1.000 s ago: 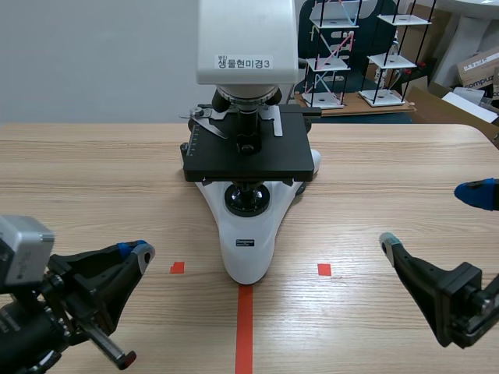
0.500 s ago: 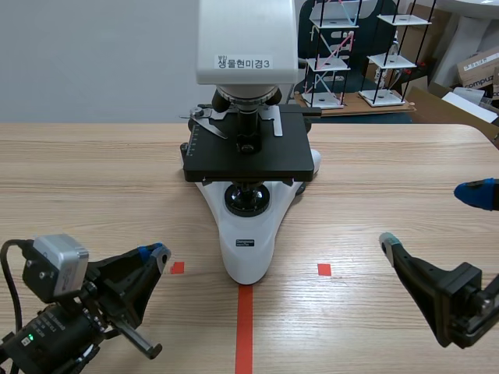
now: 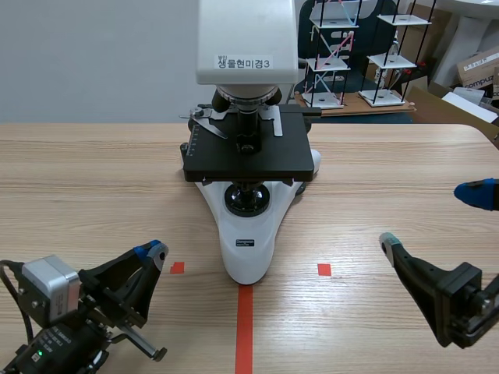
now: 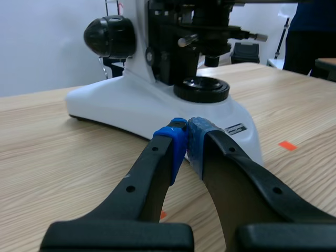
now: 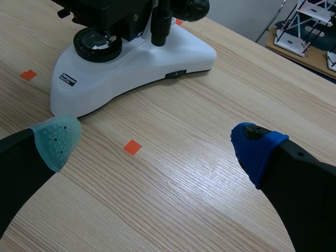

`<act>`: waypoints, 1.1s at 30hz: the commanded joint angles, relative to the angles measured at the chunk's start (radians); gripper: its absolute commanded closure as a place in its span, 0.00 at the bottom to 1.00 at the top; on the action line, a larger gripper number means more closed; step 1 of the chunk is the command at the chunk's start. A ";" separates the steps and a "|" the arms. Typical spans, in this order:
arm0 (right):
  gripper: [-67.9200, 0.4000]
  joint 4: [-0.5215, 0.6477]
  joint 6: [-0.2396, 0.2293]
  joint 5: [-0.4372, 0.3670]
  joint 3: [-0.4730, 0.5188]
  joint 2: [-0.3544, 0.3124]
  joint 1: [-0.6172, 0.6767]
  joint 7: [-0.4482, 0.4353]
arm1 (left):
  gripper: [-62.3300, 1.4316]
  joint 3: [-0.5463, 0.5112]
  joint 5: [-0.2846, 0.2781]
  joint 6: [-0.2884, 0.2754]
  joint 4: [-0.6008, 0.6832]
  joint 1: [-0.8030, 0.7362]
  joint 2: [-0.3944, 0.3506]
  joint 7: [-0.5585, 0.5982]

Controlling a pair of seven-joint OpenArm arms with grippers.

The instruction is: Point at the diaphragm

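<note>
White microscope (image 3: 248,234) mid-table, racks (image 3: 326,64) behind; L gripper (image 4: 186,131) jaws pressed together, R gripper (image 5: 155,142) spread.

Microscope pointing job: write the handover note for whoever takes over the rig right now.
Left claw: shut, low over the table, aimed at the microscope base, not touching.
Right claw: open, holding nothing, off to the microscope's side.
Diaphragm: under the stage, hard to make out.
Done: nothing pointed at yet.
To do: bring the shut left claw up to the diaphragm.
</note>
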State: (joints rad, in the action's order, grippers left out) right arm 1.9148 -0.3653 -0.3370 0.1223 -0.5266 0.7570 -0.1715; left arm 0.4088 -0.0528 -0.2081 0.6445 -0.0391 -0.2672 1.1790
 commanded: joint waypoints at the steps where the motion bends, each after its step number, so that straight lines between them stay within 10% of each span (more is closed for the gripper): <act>1: 0.07 0.014 0.003 -0.006 0.002 -0.008 -0.009 -0.011 | 0.93 0.006 -0.006 0.007 0.006 0.013 0.010 0.039; 33: 0.07 0.014 0.003 -0.006 0.002 -0.008 -0.009 -0.011 | 0.93 0.062 0.050 0.087 -0.094 0.137 0.112 0.102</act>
State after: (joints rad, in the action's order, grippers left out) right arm 1.9148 -0.3653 -0.3370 0.1223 -0.5266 0.7570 -0.1715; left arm 0.4728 0.0036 -0.1234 0.5373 0.0841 -0.1574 1.2659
